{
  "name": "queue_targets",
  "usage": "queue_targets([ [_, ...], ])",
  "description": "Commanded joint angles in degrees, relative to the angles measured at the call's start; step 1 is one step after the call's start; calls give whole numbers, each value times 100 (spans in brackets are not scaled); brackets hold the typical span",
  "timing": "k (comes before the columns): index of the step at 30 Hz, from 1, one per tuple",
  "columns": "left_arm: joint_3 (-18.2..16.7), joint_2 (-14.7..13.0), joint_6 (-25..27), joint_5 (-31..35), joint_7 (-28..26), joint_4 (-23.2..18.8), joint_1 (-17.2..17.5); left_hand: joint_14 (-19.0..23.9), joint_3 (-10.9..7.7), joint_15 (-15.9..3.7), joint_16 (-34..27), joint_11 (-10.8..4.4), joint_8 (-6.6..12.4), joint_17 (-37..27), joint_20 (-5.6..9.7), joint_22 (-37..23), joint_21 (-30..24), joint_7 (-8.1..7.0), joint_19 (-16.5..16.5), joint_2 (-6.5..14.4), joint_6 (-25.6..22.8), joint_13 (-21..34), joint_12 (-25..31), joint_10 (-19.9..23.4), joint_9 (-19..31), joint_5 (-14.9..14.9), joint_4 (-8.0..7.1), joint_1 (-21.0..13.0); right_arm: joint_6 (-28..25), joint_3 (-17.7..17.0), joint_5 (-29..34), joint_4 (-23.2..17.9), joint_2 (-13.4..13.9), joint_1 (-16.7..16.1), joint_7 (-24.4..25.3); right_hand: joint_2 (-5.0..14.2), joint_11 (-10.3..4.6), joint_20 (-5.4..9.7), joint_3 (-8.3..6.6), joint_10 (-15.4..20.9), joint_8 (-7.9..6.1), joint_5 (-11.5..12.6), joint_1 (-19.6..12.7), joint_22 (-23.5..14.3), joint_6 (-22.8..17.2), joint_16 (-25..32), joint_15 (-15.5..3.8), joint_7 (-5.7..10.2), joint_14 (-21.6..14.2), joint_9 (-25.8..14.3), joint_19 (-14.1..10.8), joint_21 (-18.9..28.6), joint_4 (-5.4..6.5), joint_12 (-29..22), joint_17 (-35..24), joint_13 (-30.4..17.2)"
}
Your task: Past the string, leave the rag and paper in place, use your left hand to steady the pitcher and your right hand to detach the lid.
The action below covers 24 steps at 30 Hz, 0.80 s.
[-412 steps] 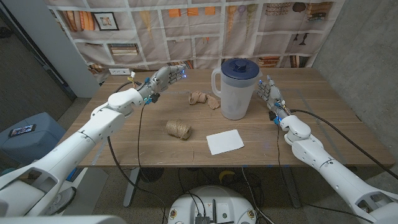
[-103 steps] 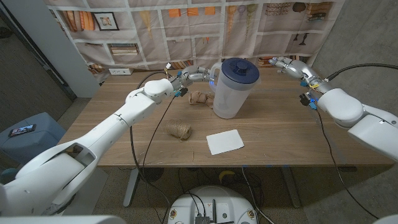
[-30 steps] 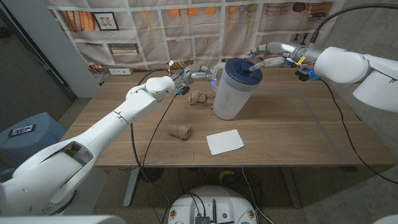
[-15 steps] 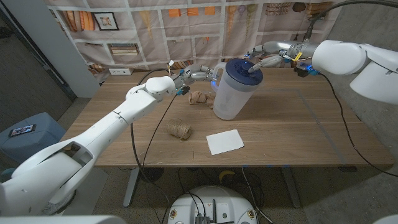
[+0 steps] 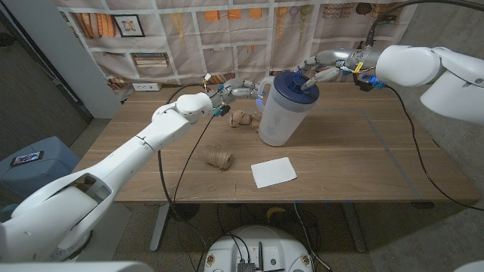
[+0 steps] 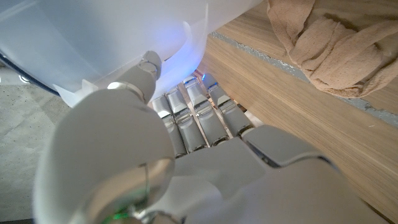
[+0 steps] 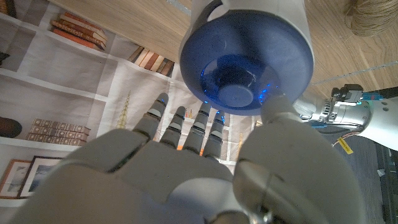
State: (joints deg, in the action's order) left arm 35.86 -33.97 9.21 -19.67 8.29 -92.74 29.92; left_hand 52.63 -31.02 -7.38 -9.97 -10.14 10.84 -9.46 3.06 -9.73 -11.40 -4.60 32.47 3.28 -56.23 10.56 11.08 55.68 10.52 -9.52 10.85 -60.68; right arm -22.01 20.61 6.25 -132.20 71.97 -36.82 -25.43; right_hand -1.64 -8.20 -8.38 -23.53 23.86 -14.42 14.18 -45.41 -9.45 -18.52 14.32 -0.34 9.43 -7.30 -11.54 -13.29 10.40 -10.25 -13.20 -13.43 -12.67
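Observation:
A translucent pitcher (image 5: 281,113) with a dark blue lid (image 5: 295,81) stands at the middle back of the table. My left hand (image 5: 240,91) reaches in from the left and grips the pitcher at its handle (image 5: 262,92); in the left wrist view its fingers (image 6: 198,111) curl against the pitcher's wall (image 6: 93,37). My right hand (image 5: 319,72) hovers over the middle of the lid with fingers spread. In the right wrist view the thumb (image 7: 275,106) comes close to the knob of the lid (image 7: 245,56), and nothing is held.
A tan rag (image 5: 243,119) lies just left of the pitcher, close under my left hand. A ball of string (image 5: 218,157) sits nearer the front, and a white paper (image 5: 274,171) lies to its right. Printed backdrop sheets hang behind the table.
My right hand has crept a little leftward over the lid in the last second. The left hand has stayed on the pitcher's handle, and the pitcher has not moved.

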Motion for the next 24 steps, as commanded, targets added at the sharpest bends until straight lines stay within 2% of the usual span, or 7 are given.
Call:
queue_targets([
  [1,-17,-7,-1,-28,-6,1,9,71,-143,-580,-41,-2,59,-28,864,-20,0,131,65,273,-178,8,17,39,33,-34,-82,213,-4,135,304,3,-111,52,-27,-36,-18,42,-28,133,-57,-53,-82,-13,-119,71,-46,15,-117,-20,-97,44,14,-39,-20,-33],
  [12,14,31,-32,-24,44,82,-45,92,-148,-581,-43,26,60,-30,861,-20,0,125,72,275,-179,10,11,39,36,-34,-83,222,-99,238,662,-49,-219,61,-39,-128,-114,131,-26,306,-100,-192,-249,-13,-158,154,-163,86,-273,-35,-197,63,-3,-61,-37,-49],
  [19,29,35,-42,-18,64,86,-50,107,-147,-578,-46,12,64,-32,862,-20,0,127,73,273,-189,11,12,49,37,-33,-84,230,-121,252,815,-67,-258,79,-89,-151,-231,233,-37,561,-217,-314,-417,-13,-378,248,-304,132,-436,-47,-305,75,21,-104,-62,-64],
  [24,27,18,-36,-15,68,52,-38,108,-149,-585,-44,4,66,-31,862,-20,1,122,74,267,-193,12,12,52,38,-34,-78,227,-132,348,899,-34,-329,253,-326,-142,-315,245,-37,662,-286,-352,-476,-14,-519,302,-332,139,-519,-50,-334,68,41,-109,-80,-72],
])
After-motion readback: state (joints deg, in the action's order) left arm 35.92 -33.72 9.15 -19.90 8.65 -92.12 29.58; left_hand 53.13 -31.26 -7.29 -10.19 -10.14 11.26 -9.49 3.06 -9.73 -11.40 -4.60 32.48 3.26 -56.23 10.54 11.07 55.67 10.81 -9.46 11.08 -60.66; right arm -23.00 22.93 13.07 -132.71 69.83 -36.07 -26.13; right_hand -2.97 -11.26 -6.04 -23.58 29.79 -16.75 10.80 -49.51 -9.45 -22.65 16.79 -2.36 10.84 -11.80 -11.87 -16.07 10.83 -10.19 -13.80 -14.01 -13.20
